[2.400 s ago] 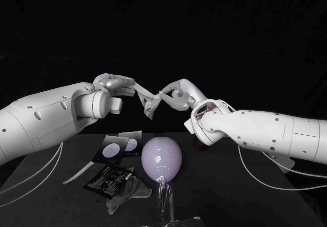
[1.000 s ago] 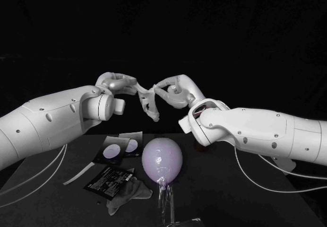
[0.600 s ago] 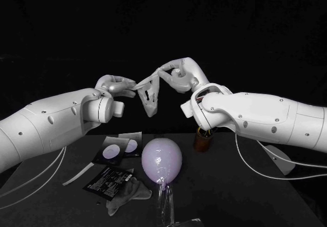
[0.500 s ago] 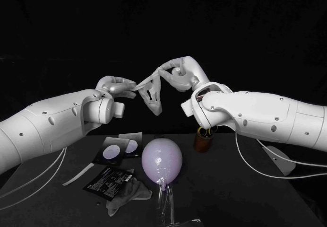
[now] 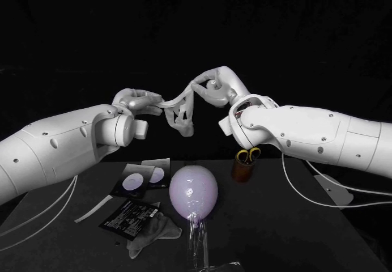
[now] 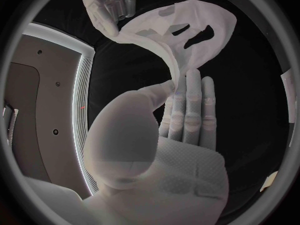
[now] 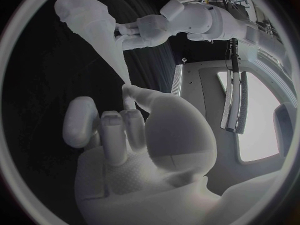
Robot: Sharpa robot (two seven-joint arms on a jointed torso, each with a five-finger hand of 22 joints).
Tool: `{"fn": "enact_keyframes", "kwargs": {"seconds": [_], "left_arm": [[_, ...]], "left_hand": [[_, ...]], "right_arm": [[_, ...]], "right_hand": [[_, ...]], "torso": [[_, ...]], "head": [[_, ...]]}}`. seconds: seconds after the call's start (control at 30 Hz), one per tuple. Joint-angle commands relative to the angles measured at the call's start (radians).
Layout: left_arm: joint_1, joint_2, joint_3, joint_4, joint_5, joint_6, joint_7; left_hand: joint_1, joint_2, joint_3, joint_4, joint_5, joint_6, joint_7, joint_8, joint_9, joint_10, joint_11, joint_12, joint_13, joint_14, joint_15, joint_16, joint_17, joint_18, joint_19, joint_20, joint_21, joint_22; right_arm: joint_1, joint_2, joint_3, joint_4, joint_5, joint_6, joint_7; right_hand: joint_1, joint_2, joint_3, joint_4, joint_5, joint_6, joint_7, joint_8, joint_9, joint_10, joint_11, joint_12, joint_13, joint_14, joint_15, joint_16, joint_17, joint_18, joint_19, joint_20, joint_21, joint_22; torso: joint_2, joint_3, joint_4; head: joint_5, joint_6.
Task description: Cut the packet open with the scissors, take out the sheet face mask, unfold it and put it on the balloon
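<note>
High above the table both hands hold the white sheet mask (image 5: 181,114) between them. My left hand (image 5: 137,102) pinches one edge and my right hand (image 5: 214,88), slightly higher, pinches the other. The mask hangs partly spread, its eye and mouth holes visible (image 6: 187,31). In the left wrist view my left hand (image 6: 169,135) pinches the mask's edge between thumb and fingers, with the right hand (image 6: 107,5) across from it. The right wrist view shows my right hand (image 7: 137,130) pinching the mask (image 7: 94,20) opposite the left hand (image 7: 147,30). The pale purple balloon (image 5: 194,191) stands below on the table.
The black packet (image 5: 129,214) lies left of the balloon, with a crumpled white sheet (image 5: 155,231) in front of it and a cut strip (image 5: 96,207) to its left. Two printed cards (image 5: 143,178) lie behind it. Yellow-handled scissors (image 5: 247,154) stand in a brown cup (image 5: 242,171) right of the balloon.
My right hand has risen and drawn away from the left, which stayed near its height. The mask has opened from a crumpled hanging fold into a wider spread.
</note>
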Motion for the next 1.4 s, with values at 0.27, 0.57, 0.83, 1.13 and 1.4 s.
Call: {"fn": "enact_keyframes", "kwargs": {"seconds": [0.27, 0.57, 0.83, 1.13, 1.4], "left_arm": [[0.03, -0.011, 0.02, 0.048, 0.01, -0.006, 0.034], [0.04, -0.01, 0.022, 0.048, -0.01, 0.007, 0.018], [0.041, -0.009, 0.019, 0.044, -0.025, 0.014, 0.009], [0.037, -0.002, 0.006, 0.015, -0.046, 0.014, -0.001], [0.008, 0.014, -0.011, -0.026, -0.048, 0.019, -0.005]], "left_hand": [[0.014, 0.004, 0.007, -0.002, 0.004, 0.005, -0.001, -0.001, 0.001, 0.009, -0.005, 0.002, 0.001, 0.0, -0.008, -0.008, 0.002, 0.018, -0.01, 0.0, 0.007, 0.001], [0.014, 0.003, 0.006, -0.002, 0.003, 0.005, -0.001, -0.002, 0.001, 0.009, -0.005, 0.001, 0.001, 0.0, -0.008, -0.008, 0.003, 0.018, -0.01, 0.0, 0.008, 0.002], [0.014, 0.003, 0.005, -0.002, 0.003, 0.005, -0.001, -0.003, 0.001, 0.009, -0.005, 0.001, 0.001, 0.0, -0.008, -0.009, 0.003, 0.018, -0.01, 0.0, 0.008, 0.002], [0.014, 0.002, 0.005, -0.002, 0.003, 0.006, -0.001, -0.003, 0.001, 0.009, -0.005, 0.001, 0.001, 0.0, -0.008, -0.009, 0.003, 0.018, -0.01, 0.001, 0.008, 0.002], [0.013, 0.002, 0.004, -0.002, 0.003, 0.006, -0.001, -0.003, 0.001, 0.009, -0.004, 0.001, 0.001, 0.0, -0.007, -0.009, 0.004, 0.018, -0.011, 0.001, 0.009, 0.002]], "right_arm": [[-0.039, 0.036, -0.018, -0.06, -0.038, 0.035, -0.048], [-0.074, 0.044, -0.022, -0.063, -0.017, 0.011, -0.035], [-0.077, 0.046, -0.022, -0.073, 0.004, -0.029, -0.018], [-0.048, 0.021, -0.006, -0.041, 0.011, -0.056, 0.006], [0.011, 0.003, 0.01, -0.014, -0.004, -0.059, 0.018]], "right_hand": [[0.005, 0.002, 0.003, -0.001, 0.003, 0.007, -0.002, 0.004, 0.002, 0.068, -0.007, 0.008, 0.195, 0.106, -0.007, 0.005, 0.263, 0.002, 0.005, 0.0, 0.004, 0.001], [0.004, 0.002, 0.003, -0.001, 0.003, 0.008, -0.002, 0.005, 0.002, 0.068, -0.007, 0.008, 0.195, 0.106, -0.007, 0.005, 0.263, 0.003, 0.002, 0.0, 0.001, -0.003], [0.004, 0.002, 0.003, -0.001, 0.003, 0.008, -0.002, 0.005, 0.002, 0.068, -0.007, 0.008, 0.195, 0.106, -0.007, 0.005, 0.263, 0.002, 0.003, 0.0, 0.002, -0.002], [0.004, 0.002, 0.004, -0.002, 0.003, 0.009, -0.003, 0.005, 0.003, 0.068, -0.008, 0.008, 0.195, 0.106, -0.007, 0.005, 0.263, 0.002, 0.005, 0.0, 0.004, 0.001], [0.005, 0.001, 0.004, -0.003, 0.003, 0.009, -0.003, 0.006, 0.003, 0.069, -0.008, 0.01, 0.196, 0.106, -0.008, 0.005, 0.263, 0.001, 0.009, 0.0, 0.008, 0.006]], "torso": [[0.0, -0.0012, -0.0001], [0.0, -0.0015, -0.0011], [-0.001, -0.002, -0.0003], [-0.001, -0.0006, -0.0032], [-0.002, -0.0012, -0.0036]], "head": [[0.001, 0.0], [0.002, 0.0], [0.004, 0.002], [0.0, 0.002], [-0.011, 0.0]]}}
